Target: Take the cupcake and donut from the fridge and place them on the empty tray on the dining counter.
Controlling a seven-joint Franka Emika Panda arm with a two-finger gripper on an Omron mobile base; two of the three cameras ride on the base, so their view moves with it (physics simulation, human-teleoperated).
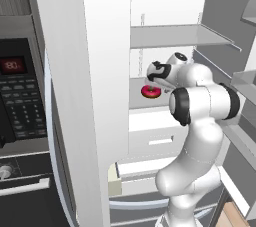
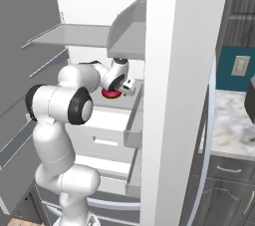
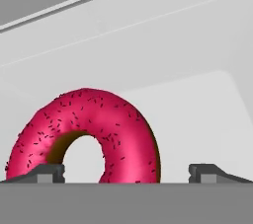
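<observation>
inside the fridge (image 1: 90,71), the end effector (image 3: 126,173) hangs wide open just over the donut (image 3: 89,134) on the white shelf (image 3: 197,119), gripping nothing.

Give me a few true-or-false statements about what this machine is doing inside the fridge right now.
1. The donut has red-pink glaze with dark sprinkles. True.
2. The end effector is clamped shut on the donut. False: its fingers stand wide apart, with the donut just beyond them.
3. The fridge doors are closed. False: they are open and the arm reaches inside.
4. The donut lies on a white shelf inside the fridge. True.
</observation>
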